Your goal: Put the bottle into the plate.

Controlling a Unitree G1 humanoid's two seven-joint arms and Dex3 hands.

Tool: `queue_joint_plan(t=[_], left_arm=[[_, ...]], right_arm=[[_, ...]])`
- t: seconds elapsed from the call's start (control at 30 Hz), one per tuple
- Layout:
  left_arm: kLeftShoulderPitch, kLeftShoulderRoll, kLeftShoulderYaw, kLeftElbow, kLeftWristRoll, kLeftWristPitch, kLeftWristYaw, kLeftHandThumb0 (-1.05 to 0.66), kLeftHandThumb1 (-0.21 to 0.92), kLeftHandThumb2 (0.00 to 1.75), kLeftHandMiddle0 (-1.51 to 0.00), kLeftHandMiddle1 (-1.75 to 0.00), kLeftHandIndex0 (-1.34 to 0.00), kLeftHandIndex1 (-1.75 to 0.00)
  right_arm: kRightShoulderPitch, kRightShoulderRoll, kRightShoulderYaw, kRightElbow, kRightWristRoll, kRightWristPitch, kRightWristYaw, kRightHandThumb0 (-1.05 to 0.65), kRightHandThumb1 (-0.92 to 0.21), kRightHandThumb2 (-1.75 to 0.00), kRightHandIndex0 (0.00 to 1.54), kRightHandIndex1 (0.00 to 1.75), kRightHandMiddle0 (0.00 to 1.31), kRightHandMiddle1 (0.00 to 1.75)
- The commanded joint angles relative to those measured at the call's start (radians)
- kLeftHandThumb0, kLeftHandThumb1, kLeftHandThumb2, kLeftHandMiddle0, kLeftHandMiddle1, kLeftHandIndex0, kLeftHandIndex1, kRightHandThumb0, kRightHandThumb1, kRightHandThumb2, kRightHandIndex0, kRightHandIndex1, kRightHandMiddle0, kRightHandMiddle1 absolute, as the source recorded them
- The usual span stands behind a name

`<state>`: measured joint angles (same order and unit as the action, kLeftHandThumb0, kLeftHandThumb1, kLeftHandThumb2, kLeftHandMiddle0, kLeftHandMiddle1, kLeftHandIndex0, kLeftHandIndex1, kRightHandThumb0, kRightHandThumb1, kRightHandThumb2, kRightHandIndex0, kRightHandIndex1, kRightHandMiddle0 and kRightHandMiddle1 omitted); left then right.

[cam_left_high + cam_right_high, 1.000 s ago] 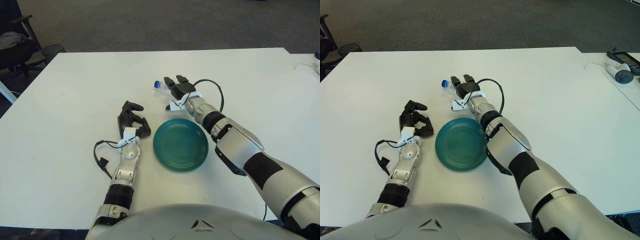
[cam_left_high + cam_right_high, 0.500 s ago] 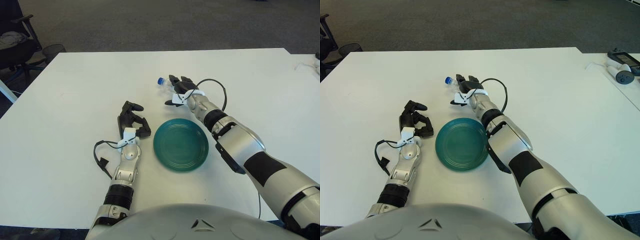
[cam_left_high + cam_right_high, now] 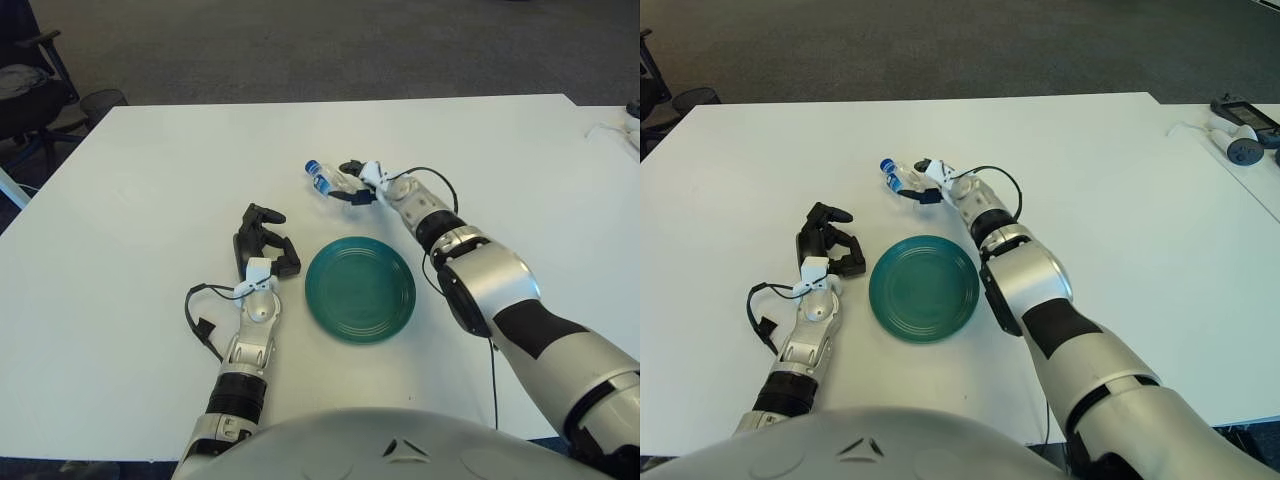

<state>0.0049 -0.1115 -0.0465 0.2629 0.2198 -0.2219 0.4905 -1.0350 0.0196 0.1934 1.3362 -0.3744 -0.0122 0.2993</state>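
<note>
Right hand [image 3: 362,182] fingers [image 3: 350,167] open around bottle [image 3: 325,180], arm outstretched beyond plate [image 3: 360,289], left hand [image 3: 262,246] idle beside plate.

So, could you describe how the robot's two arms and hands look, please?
Both arms have silver-grey metallic shells with black joint rings and black panels. The left hand has black fingers on a white and silver wrist, and a black cable loops beside its forearm. The right hand has a white palm piece with dark fingers; a thin black cable arcs over its wrist.
</note>
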Motion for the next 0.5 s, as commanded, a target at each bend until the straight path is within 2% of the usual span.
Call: queue_joint_plan(t=[0.0,0.47], left_arm=[[0.032,-0.019,0.010,0.012,0.002,0.042,0.007,0.00,-0.06,1.75,-0.87,-1.74,-0.69,-1.75],[0.029,-0.016,0.014,0.022,-0.004,0.019,0.007,0.00,-0.06,1.75,-0.87,-1.74,-0.69,-1.75]], right_arm=[[0.048,0.027,-0.016,0.032,0.027,0.038,0.091,-0.95,-0.92,-0.27,0.26,0.04,0.00,1.27],[0.045,0.024,-0.049,0.027,0.043,0.058,0.090,-0.86,-0.92,-0.18,0.38,0.07,0.10,1.56]])
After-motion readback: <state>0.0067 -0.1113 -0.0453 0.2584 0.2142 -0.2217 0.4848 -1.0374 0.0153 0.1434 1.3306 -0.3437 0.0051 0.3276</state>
